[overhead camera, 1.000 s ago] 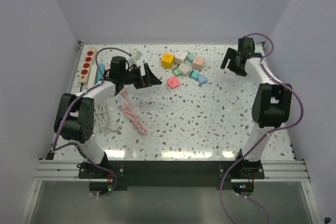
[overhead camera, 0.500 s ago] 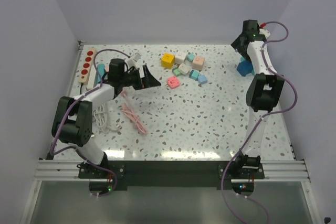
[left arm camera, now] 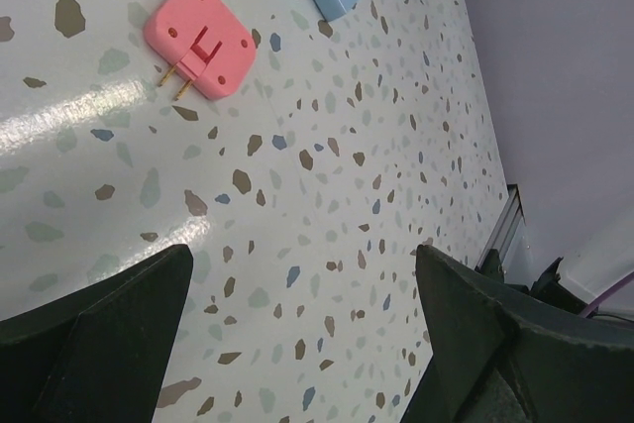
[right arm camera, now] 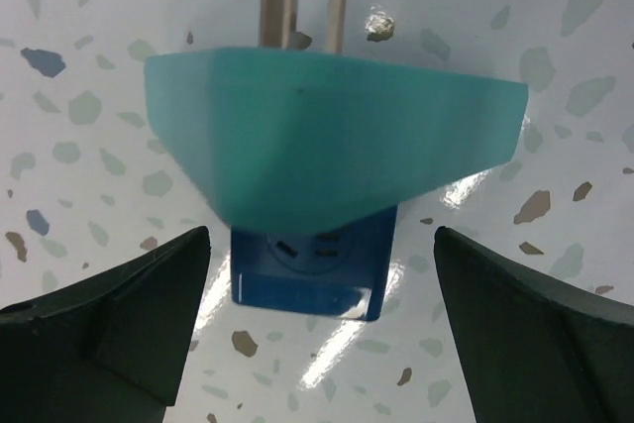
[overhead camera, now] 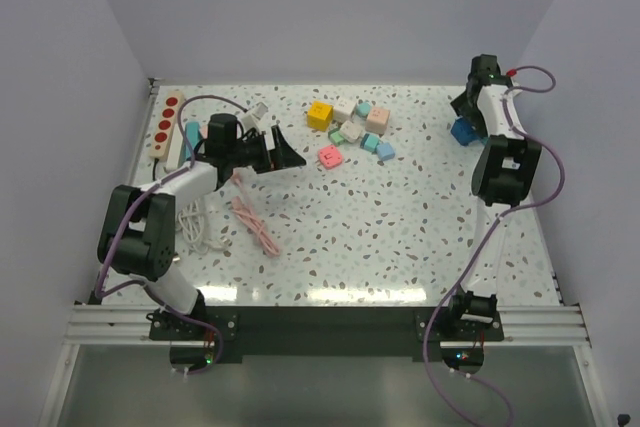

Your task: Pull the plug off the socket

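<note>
Showing bare prongs, the teal plug [right arm camera: 332,136] overlaps the blue socket block [right arm camera: 307,269] at the far right of the surface [overhead camera: 400,217], between the right gripper's [right arm camera: 322,235] wide-spread fingers. The left gripper [left arm camera: 302,250], likewise open, hovers near a pink adapter [left arm camera: 198,37].

The right gripper [overhead camera: 463,105] has swung back down, apparently hovering above the blue socket [overhead camera: 462,132]
</note>
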`<state>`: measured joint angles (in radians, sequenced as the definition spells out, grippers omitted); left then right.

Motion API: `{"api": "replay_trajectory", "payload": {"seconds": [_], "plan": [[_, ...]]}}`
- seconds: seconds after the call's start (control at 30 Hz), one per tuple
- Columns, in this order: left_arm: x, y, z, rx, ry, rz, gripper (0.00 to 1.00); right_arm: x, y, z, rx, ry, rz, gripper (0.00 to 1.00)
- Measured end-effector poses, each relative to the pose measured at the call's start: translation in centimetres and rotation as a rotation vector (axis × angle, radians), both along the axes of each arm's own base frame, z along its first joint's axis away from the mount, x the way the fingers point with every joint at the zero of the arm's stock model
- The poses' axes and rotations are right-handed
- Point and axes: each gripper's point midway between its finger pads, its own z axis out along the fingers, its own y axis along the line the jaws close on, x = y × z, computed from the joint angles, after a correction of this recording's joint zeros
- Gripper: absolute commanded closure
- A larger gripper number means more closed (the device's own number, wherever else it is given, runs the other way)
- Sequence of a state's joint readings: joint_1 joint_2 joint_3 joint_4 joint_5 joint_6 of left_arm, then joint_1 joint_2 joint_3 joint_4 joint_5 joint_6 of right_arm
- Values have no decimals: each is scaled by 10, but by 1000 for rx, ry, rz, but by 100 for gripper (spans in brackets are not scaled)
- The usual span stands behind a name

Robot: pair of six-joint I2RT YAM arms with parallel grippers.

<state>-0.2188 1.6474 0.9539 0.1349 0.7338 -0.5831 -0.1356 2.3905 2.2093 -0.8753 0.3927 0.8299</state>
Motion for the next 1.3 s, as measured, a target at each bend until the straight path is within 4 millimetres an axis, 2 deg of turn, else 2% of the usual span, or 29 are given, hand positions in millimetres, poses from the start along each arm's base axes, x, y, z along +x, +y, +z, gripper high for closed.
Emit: {"api": "replay_trajectory", "payload": {"seconds": [0.17, 0.23, 0.3, 0.33, 0.43, 0.47, 0.5, 0.53, 0.63, 0.77, 0.83, 1.0, 1.17, 1.3], "plan": [[2, 0, -4, 2, 10, 0, 0, -3, -7, -39, 24, 65, 0, 11], [2, 0, -5, 3, 13, 0, 0, -2, -5, -48, 31, 77, 21, 24], [2, -1, -6, 3, 14, 0, 0, 1, -2, -49, 40, 68, 43, 37], [2, -1, -6, 3, 14, 0, 0, 4, -1, -49, 43, 60, 58, 54], [3, -1, -5, 3, 13, 0, 0, 9, 4, -48, 53, 35, 114, 78], [3, -1, -5, 3, 13, 0, 0, 8, 7, -47, 63, 29, 141, 91], [3, -1, -5, 3, 13, 0, 0, 6, 9, -47, 72, 28, 163, 97], [3, -1, -5, 3, 14, 0, 0, 4, 13, -45, 85, 23, 193, 100], [3, -1, -5, 3, 14, 0, 0, -8, 32, -37, 150, 19, 296, 100], [3, -1, -5, 3, 13, 0, 0, -29, 67, -23, 245, 29, 480, 100], [3, -1, -4, 2, 9, 0, 0, -50, 85, -17, 254, 48, 557, 100], [1, 0, 10, -6, -25, 0, 0, -141, 146, 2, 245, 147, 771, 100], [-7, 2, 23, -4, -54, -5, 0, -228, 216, 21, 292, 192, 1087, 100], [-21, 6, 21, 23, -53, -19, 0, -271, 247, 22, 303, 290, 1292, 100]]}}
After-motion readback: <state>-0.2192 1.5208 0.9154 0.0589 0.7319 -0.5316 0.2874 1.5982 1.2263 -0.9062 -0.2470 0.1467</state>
